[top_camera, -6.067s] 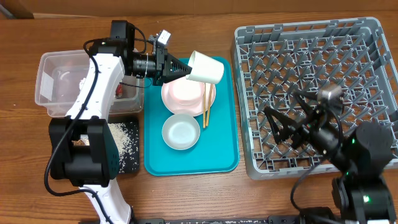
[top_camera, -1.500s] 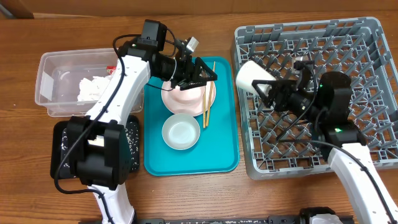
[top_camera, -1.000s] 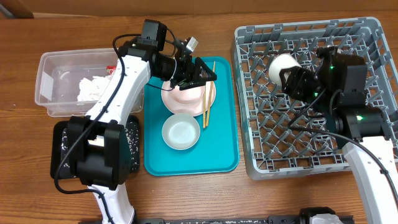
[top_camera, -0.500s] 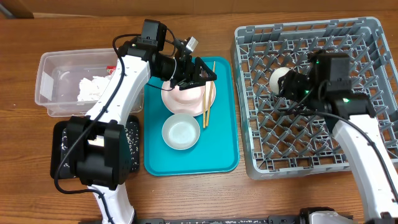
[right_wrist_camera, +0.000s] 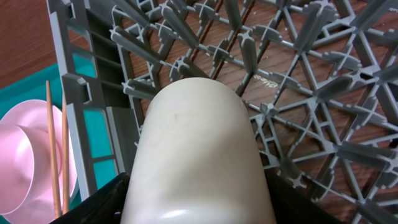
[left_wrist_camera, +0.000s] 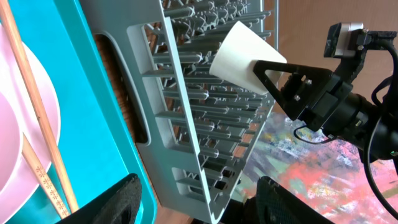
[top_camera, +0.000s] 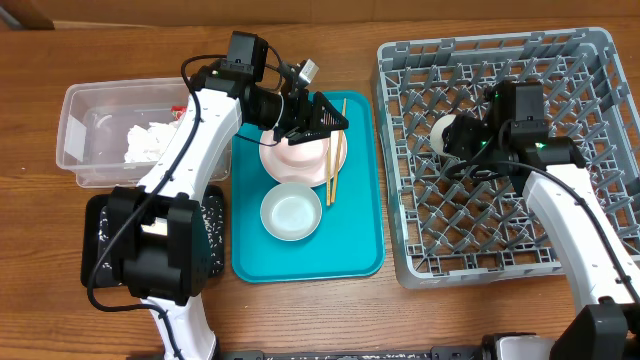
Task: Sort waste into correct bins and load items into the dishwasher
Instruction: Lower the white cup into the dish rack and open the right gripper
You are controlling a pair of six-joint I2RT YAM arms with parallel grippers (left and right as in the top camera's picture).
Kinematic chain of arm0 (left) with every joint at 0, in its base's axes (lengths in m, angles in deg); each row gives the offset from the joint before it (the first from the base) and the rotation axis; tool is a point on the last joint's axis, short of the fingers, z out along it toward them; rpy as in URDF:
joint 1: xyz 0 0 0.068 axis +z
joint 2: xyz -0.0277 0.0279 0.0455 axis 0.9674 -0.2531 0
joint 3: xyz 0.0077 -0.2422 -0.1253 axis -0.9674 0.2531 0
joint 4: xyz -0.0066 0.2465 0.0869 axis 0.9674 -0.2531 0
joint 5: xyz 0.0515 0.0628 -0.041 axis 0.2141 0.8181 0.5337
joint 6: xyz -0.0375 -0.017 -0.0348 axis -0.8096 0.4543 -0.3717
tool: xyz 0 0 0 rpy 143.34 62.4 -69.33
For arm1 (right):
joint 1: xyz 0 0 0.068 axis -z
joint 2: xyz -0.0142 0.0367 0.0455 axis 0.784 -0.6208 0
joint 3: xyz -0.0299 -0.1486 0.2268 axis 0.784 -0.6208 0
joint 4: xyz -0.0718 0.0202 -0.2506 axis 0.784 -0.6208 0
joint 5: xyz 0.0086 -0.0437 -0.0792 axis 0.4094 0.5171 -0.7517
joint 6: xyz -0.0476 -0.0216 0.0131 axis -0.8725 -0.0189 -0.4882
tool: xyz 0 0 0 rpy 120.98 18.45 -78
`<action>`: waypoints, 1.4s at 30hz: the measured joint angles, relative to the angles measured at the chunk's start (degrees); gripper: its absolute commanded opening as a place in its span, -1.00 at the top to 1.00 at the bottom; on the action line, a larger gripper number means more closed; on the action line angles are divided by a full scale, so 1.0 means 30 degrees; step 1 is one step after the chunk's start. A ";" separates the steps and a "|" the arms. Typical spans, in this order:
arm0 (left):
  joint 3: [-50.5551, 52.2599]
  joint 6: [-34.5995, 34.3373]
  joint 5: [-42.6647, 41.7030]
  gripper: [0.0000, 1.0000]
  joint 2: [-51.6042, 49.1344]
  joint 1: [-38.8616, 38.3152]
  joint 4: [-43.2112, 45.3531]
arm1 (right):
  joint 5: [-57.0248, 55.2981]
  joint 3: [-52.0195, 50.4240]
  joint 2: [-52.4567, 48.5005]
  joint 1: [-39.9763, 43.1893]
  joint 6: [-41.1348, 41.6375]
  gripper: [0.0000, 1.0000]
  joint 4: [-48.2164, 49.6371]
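- Black tray (top_camera: 216, 266) sitting at 8 o'clock of teal tray (top_camera: 360, 250), holding rice scraps (top_camera: 212, 212): food waste looking sorted.
- White bowl (top_camera: 291, 212) waiting on teal tray, not loaded.
- At its 12 o'clock, pink bowl (top_camera: 298, 152) sitting on plate (top_camera: 268, 162), chopsticks (top_camera: 333, 165) lying across plate's 3 o'clock edge: all awaiting loading.
- Left gripper (top_camera: 338, 120) hovering above pink bowl, fingers spread wide, carrying nothing.
- Right gripper (top_camera: 462, 138) clamping white cup (top_camera: 445, 130), holding it upside down, tilted, over pegs near 9 o'clock edge of dish rack (top_camera: 560, 60); release pending.
- Clear tub (top_camera: 70, 130) at 10 o'clock of teal tray, containing napkin (top_camera: 148, 140) and red wrapper (top_camera: 181, 108).
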 measured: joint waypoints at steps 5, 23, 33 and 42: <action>0.0000 0.0000 0.0000 -0.22 0.0007 0.0000 -0.0022 | -0.0036 0.0000 0.0000 0.0000 0.0015 -0.30 -0.0270; 0.0000 -0.0007 0.0000 -0.22 0.0007 0.0000 -0.0022 | -0.0138 0.0000 0.0000 -0.0007 -0.0051 -0.59 -0.0131; 0.0000 -0.0007 0.0058 -0.15 0.0007 0.0000 -0.0022 | -0.0197 0.0007 0.0000 0.0000 -0.0087 0.38 0.0962; 0.0000 0.0000 0.0080 -0.12 0.0007 0.0000 -0.0022 | 0.0546 0.0007 0.0000 0.0000 -0.0044 0.46 0.1151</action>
